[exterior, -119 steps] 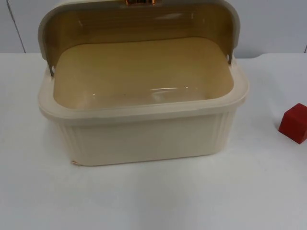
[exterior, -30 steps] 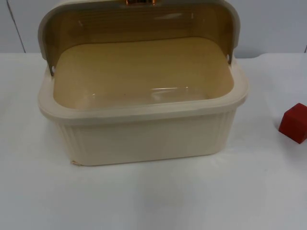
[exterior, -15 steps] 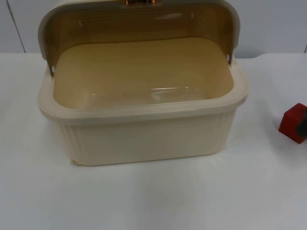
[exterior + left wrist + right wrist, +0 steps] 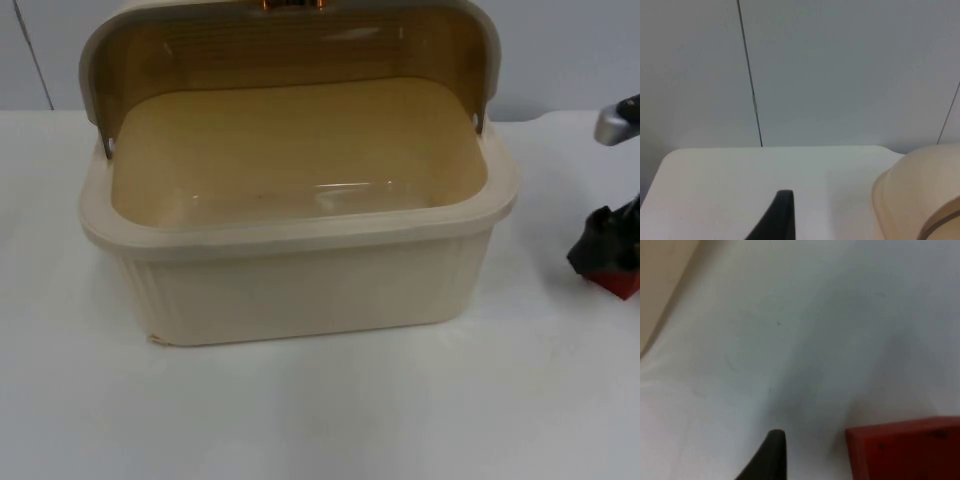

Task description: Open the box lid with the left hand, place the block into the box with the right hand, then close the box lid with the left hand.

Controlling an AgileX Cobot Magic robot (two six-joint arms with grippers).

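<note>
The right end effector (image 4: 612, 262) now sits over the block (image 4: 622, 283), grip unclear; the lid (image 4: 290, 40) is up; left arm waits.

1. A white table (image 4: 320, 410) spans the frame and ends at a grey partition wall (image 4: 570, 50) along the top.
2. A cream box (image 4: 300, 280) stands on it, centre-left.
3. A red block (image 4: 622, 283) lies at the right edge, mid-height.
</note>
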